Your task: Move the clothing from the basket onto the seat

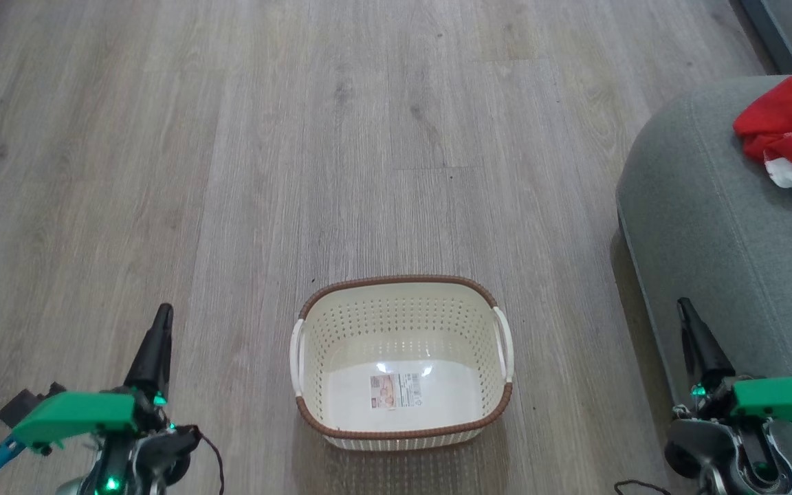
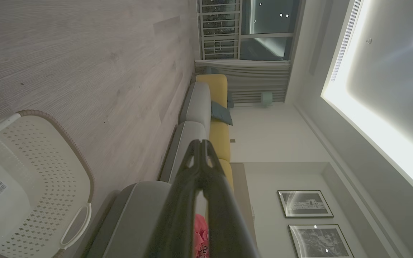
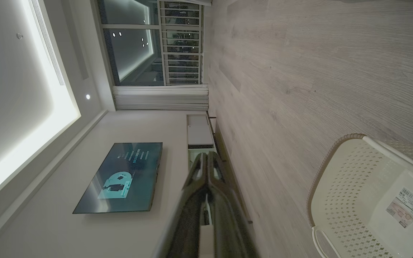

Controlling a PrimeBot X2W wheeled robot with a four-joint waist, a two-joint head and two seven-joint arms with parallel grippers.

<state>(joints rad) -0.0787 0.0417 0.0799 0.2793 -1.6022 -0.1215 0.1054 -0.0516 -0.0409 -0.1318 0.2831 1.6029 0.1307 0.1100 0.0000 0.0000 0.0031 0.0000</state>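
The cream perforated basket (image 1: 401, 363) with a brown rim stands on the wooden floor in the head view, holding nothing but the paper label on its bottom; it also appears in both wrist views (image 2: 31, 186) (image 3: 371, 200). The red clothing (image 1: 791, 130) with a white piece lies bunched on the grey seat (image 1: 719, 227) at the right; a bit of red clothing (image 2: 201, 238) peeks out behind my left fingers. My left gripper (image 1: 162, 313) is shut at the lower left, well apart from the basket. My right gripper (image 1: 683, 306) is shut at the lower right, in front of the seat's edge.
Pale wood floor (image 1: 300, 137) stretches ahead and to the left of the basket. A grey and yellow sofa (image 2: 206, 107) runs along the wall. A wall-mounted television (image 3: 120, 177) and a low cabinet (image 3: 199, 130) stand on the opposite side.
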